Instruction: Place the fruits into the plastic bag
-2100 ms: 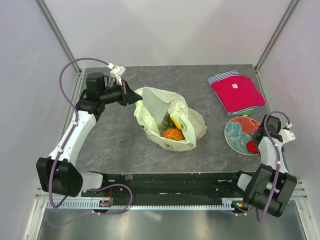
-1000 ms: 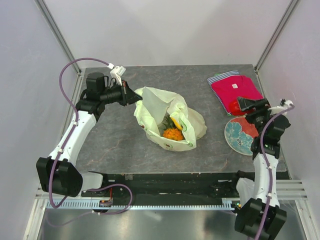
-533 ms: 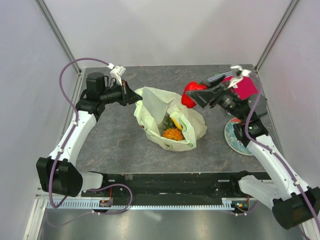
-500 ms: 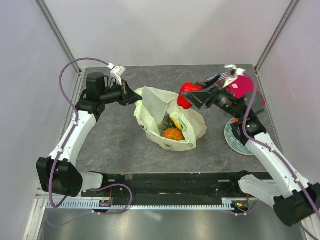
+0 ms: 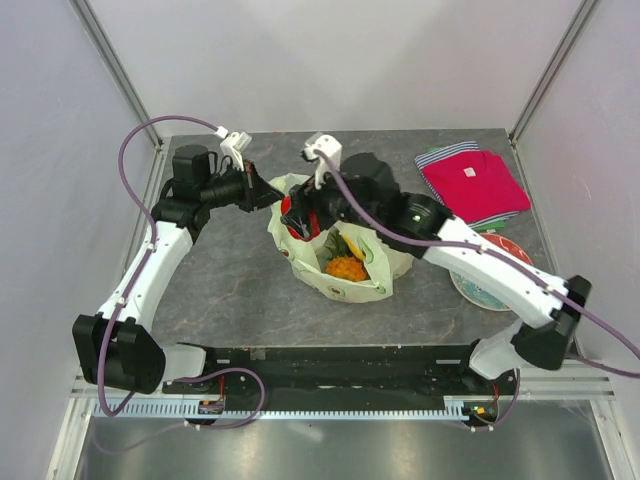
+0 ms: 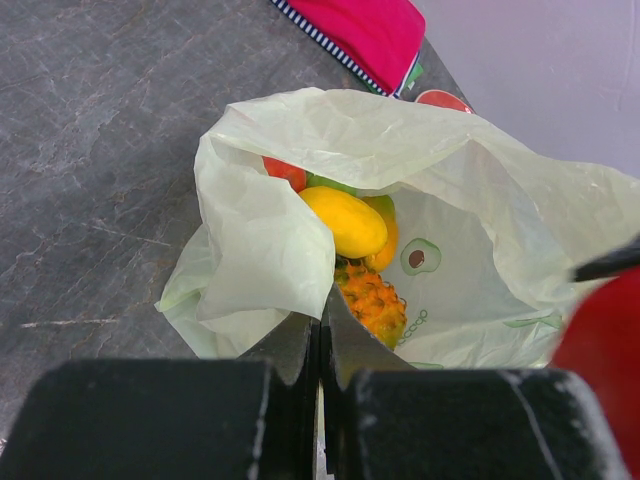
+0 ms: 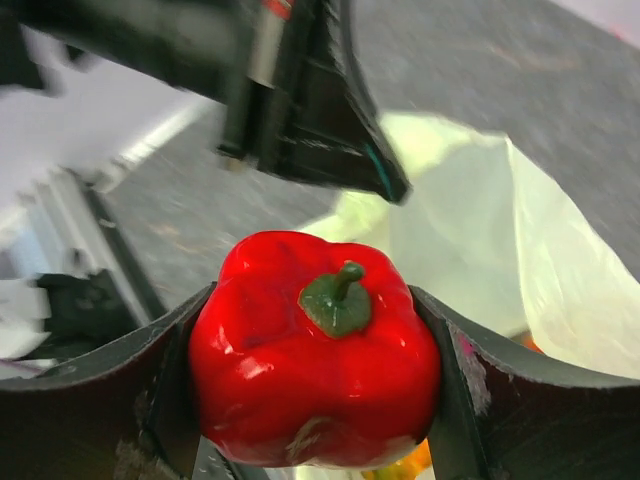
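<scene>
The left arm rises from its base at the near left corner, bends at the elbow and points its wrist rightward. The left gripper (image 5: pixel 268 194) is clenched on the rim of the plastic bag (image 5: pixel 310 208), its fingers pressed flat together on a fold of the film in the left wrist view, holding that side of the mouth up.

The right arm stretches from its base at the near right corner diagonally across the counter (image 5: pixel 235 290), passing over the teal-and-red plate (image 5: pixel 480 293) and the right half of the bag. The right gripper (image 5: pixel 299 214) sits at the left part of the bag's mouth, just beside the left gripper, grasping the red piece (image 7: pixel 315 360). This has a green stem facing the wrist camera, and the two fingers press on its sides.

Inside the bag lie the pineapple (image 6: pixel 375 300), the yellow mango-like piece (image 6: pixel 345 222) above it, and an orange-red fruit (image 6: pixel 285 172) partly hidden by the film. The red shirt (image 5: pixel 474 185) lies folded at the far right corner.
</scene>
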Motion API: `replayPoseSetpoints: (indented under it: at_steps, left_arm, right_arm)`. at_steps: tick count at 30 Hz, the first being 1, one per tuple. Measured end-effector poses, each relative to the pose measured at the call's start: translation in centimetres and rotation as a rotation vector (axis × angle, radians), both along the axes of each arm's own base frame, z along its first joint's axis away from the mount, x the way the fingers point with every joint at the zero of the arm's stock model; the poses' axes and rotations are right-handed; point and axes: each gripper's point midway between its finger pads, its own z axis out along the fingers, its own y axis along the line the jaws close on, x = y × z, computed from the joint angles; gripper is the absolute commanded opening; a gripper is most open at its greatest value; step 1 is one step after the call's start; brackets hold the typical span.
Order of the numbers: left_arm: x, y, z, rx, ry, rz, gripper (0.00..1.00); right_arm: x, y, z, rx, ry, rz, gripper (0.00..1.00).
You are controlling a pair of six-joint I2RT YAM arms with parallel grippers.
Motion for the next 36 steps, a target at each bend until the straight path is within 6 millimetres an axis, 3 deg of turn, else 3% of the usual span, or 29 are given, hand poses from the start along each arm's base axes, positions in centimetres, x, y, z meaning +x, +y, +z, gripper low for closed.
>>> replayPoseSetpoints:
  at_steps: [5,10,14,19,28,34,36]
  left_arm:
    - [0.0,0.0,0.0,0.000,0.000,0.000,0.01]
    - [0.0,0.0,0.0,0.000,0.000,0.000,0.01]
    - [0.0,0.0,0.0,0.000,0.000,0.000,0.01]
    - [0.0,0.0,0.0,0.000,0.000,0.000,0.02]
    - [0.0,0.0,0.0,0.000,0.000,0.000,0.02]
    - [0.0,0.0,0.0,0.000,0.000,0.000,0.01]
    - [0.0,0.0,0.0,0.000,0.000,0.000,0.02]
  right_arm:
    - [2.1,0.3,-6.4,-0.289,0.062,-0.151,0.13]
    - [3.3,-2.4,-12.1,-0.540,0.119,-0.310,0.13]
    - [4.0,-4.6,-14.8,-0.662,0.146,-0.410,0.11]
    - [5.1,-6.0,-17.0,-0.719,0.180,-0.482,0.13]
    - [5.9,-7.3,-22.3,-0.698,0.297,-0.478,0.34]
    - [6.4,-6.4,-22.7,-0.633,0.311,-0.466,0.67]
    - [6.5,-6.3,-22.7,-0.624,0.310,-0.462,0.70]
